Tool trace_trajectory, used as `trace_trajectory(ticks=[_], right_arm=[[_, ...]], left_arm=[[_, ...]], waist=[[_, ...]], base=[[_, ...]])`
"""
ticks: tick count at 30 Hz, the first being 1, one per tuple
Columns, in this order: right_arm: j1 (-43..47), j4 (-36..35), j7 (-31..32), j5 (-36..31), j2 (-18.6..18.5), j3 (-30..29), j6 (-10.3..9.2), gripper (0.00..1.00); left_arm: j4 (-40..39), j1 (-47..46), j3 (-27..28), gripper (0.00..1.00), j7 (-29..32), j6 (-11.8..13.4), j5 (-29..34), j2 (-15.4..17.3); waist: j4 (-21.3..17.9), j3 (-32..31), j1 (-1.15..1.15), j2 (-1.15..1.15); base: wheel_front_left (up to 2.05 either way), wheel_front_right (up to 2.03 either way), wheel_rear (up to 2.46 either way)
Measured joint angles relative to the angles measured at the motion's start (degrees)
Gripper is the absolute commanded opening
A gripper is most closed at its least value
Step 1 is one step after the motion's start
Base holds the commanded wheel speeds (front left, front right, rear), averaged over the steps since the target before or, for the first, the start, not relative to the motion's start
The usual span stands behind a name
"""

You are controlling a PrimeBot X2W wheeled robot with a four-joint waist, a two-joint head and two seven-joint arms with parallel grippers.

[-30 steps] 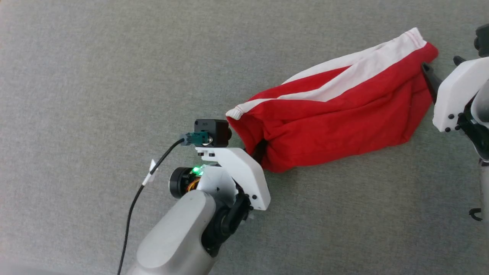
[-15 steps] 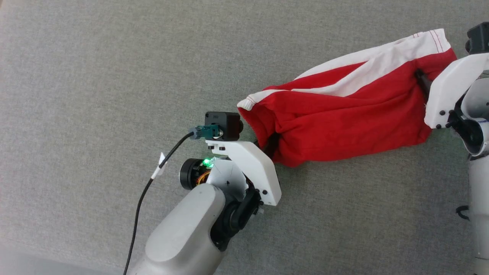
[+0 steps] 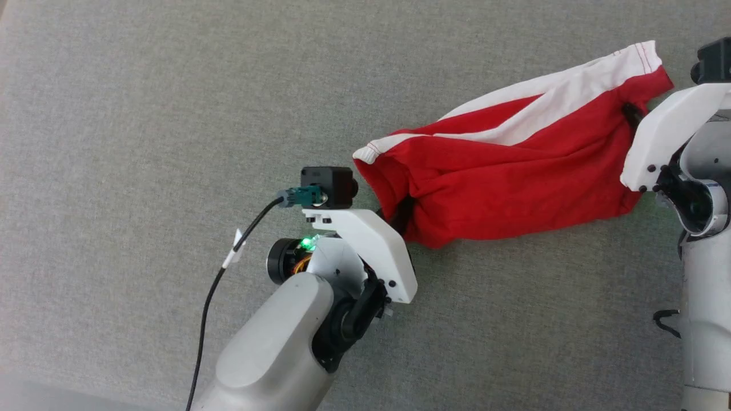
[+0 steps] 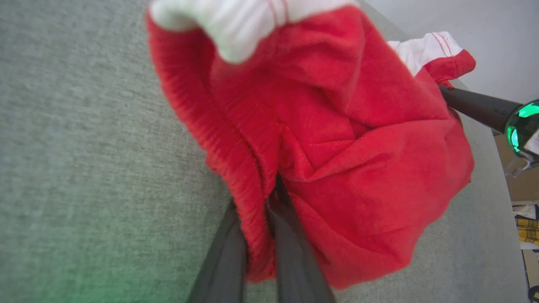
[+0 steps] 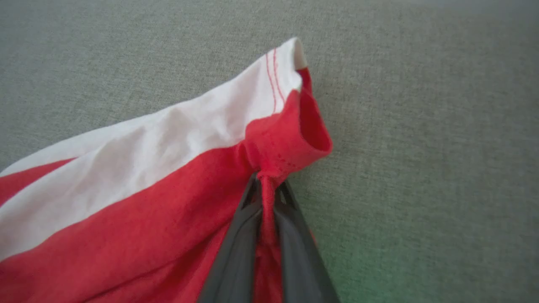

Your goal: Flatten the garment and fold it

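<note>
The garment (image 3: 514, 171) is red shorts with a white side stripe, bunched into a long roll across the grey surface, lower left to upper right. My left gripper (image 3: 400, 216) is shut on its lower-left end; the left wrist view shows the ribbed red edge of the garment (image 4: 328, 139) pinched between my dark fingers (image 4: 290, 252). My right gripper (image 3: 630, 114) is shut on the upper-right end near the white hem. In the right wrist view a pinch of the garment (image 5: 168, 185) is squeezed between the two dark fingers (image 5: 240, 240). The other arm's dark finger (image 4: 476, 107) shows at the right of the left wrist view.
A grey fabric-covered surface (image 3: 171, 114) spreads under everything. A black cable (image 3: 211, 297) runs along my left forearm (image 3: 274, 354). The pale right forearm (image 3: 705, 297) stands along the right edge. Beyond the surface's far edge, in the left wrist view, lies some clutter (image 4: 526, 227).
My right gripper closed on the garment's upper-right end, which it stood open beside a second ago. The garment lies much as before between both grippers; the view has shifted slightly.
</note>
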Motion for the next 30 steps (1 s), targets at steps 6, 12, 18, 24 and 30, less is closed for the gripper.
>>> trace_trajectory(ticks=[6, 12, 18, 24, 30], right_arm=[[0.90, 0.08, -3.45, 1.80, 0.71, -1.53, 0.00, 0.00], [6.76, -3.37, -5.84, 5.56, 1.05, -2.71, 0.00, 0.00], [15.77, -10.74, -6.06, 9.40, 2.07, -4.54, 0.00, 0.00], [25.71, -18.36, -4.97, 12.98, 3.19, -6.50, 0.00, 0.00], [34.71, -22.40, -5.39, 18.91, 3.28, -7.19, 0.00, 0.00]], left_arm=[[0.31, 0.92, 1.72, 0.00, -0.69, 0.00, -1.45, 0.92], [-2.46, 4.70, 3.01, 0.00, 0.71, 0.00, -3.65, 3.53], [-8.28, 9.22, 2.88, 0.00, 4.34, 0.09, -5.70, 6.56], [-14.13, 14.05, 1.91, 0.00, 7.61, 1.59, -6.56, 9.24], [-18.00, 18.75, 2.10, 0.00, 8.89, 3.39, -8.09, 11.09]], waist=[[-0.65, -2.01, 0.00, 0.00], [-1.93, -5.23, 0.00, 0.00], [-3.93, -8.88, -0.01, 0.00], [-7.21, -11.38, -0.02, 0.00], [-10.29, -12.80, -0.02, 0.00]], base=[[0.00, 0.00, 0.00], [0.00, 0.00, 0.00], [0.00, 0.00, 0.00], [0.00, 0.00, 0.00], [0.00, 0.00, 0.00]])
